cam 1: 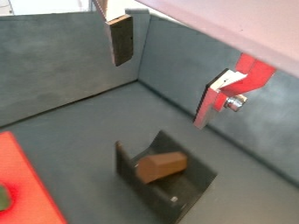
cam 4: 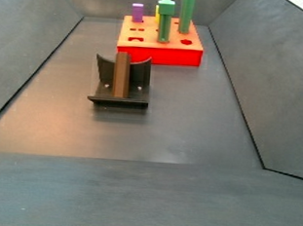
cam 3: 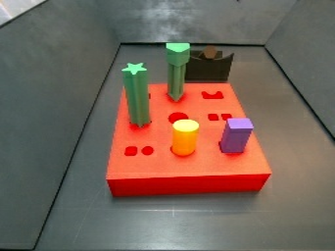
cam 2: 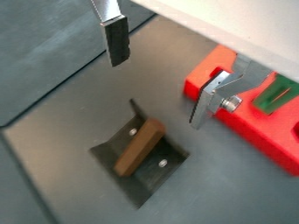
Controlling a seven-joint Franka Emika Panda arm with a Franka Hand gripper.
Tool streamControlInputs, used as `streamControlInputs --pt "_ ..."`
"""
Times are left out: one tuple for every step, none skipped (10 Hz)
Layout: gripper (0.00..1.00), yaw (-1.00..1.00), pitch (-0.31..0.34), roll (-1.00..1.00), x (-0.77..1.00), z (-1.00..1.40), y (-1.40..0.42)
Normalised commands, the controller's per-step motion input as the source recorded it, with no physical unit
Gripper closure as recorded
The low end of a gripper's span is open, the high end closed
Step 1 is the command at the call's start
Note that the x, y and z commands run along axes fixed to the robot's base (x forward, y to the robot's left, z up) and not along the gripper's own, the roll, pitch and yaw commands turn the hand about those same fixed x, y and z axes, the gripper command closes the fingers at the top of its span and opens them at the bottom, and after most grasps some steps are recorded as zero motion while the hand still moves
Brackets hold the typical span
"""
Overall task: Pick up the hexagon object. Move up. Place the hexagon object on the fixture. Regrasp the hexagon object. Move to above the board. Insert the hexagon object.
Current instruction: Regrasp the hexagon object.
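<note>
The hexagon object (cam 1: 162,165) (cam 2: 142,147), a short dark brown peg, lies slanted in the notch of the black fixture (cam 1: 187,188) (cam 2: 117,149) (cam 4: 119,83). In a side view it leans against the fixture's upright as a brown bar (cam 4: 119,72). My gripper (cam 1: 170,70) (cam 2: 163,72) hangs above the fixture, open, with only the grey floor between its fingers (cam 1: 121,39) (cam 2: 117,44). It touches neither peg nor fixture. The red board (cam 3: 183,157) (cam 4: 159,52) (cam 2: 251,122) lies beside the fixture.
On the board stand a tall green star-topped post (cam 3: 135,93), a tall green pentagon-topped post (cam 3: 177,71), a yellow cylinder (cam 3: 185,136) and a purple block (cam 3: 237,134). Grey sloping walls (cam 4: 27,67) enclose the floor on all sides.
</note>
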Motion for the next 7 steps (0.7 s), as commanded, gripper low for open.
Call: streamControlInputs --pt "0.0 0.03 -0.03 1.0 -0.01 0.02 -0.02" --pt "0.0 0.03 -0.023 1.0 0.01 0.0 -0.02" --pt "0.0 0.03 -0.019 1.0 0.01 -0.01 -0.02" --pt "0.0 0.03 -0.007 1.0 0.03 -0.01 -0.02" --pt "0.0 0.03 0.011 1.0 0.04 0.0 -0.03" --pt "0.0 0.04 0.031 1.0 0.05 -0.01 -0.03" --pt "0.0 0.05 0.055 1.0 0.07 -0.01 -0.03"
